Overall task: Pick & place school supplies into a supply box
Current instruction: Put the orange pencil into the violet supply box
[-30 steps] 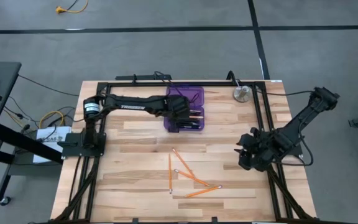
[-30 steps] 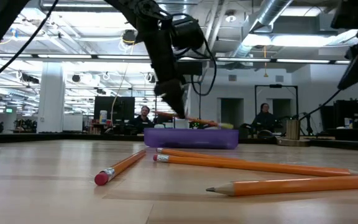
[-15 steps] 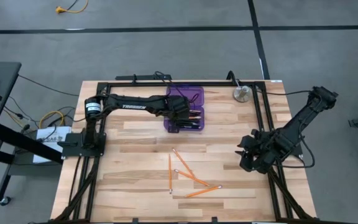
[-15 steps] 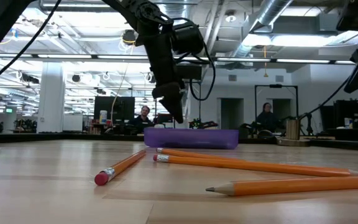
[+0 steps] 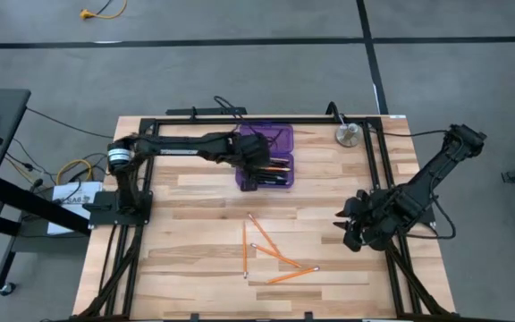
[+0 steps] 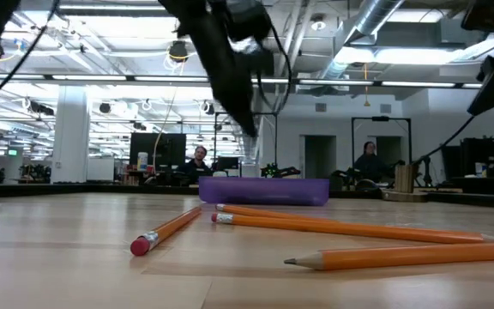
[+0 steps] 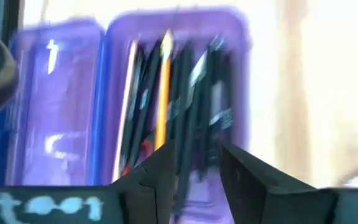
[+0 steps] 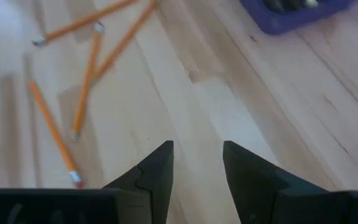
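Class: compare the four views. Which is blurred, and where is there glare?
Left wrist view: soft and smeared, the purple supply box and its contents lack crisp edges. Low view: bright ceiling lights glare behind the sharp orange pencils. High view: evenly lit table. Right wrist view: slightly soft.

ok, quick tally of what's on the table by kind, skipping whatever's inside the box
Orange pencils loose on the table: 4
Purple supply box: 1
Silver metal disc: 1
Total: 6
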Motion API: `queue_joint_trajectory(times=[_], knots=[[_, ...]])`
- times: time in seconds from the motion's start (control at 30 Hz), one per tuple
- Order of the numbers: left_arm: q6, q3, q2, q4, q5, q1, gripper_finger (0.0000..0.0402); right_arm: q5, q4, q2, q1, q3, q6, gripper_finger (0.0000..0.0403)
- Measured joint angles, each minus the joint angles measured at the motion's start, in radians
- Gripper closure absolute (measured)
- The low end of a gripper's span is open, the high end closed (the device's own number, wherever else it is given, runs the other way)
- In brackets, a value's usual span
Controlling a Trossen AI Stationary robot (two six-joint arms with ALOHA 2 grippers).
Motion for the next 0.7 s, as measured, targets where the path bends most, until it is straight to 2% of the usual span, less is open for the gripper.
queue_joint_trajectory(times=[0.23, 0.4, 0.53, 0.7], knots=[[-0.048, 0.0, -0.235, -0.008, 0.105, -0.044, 0.0292, 0.03, 0.233, 0.0, -0.059, 0.0, -0.182, 0.0269], [-0.063, -0.014, -0.367, -0.004, 0.16, -0.13, 0.0292, 0.025, 0.443, 0.04, -0.11, 0.0, -0.314, 0.0269], [-0.093, -0.195, -0.491, 0.141, 0.184, -0.204, 0.0292, -0.042, 0.586, 0.146, -0.151, 0.001, -0.369, 0.0269], [-0.215, -0.568, -0.699, 0.468, 0.181, -0.278, 0.0292, -0.054, 0.661, 0.32, -0.198, 0.03, -0.386, 0.0269]])
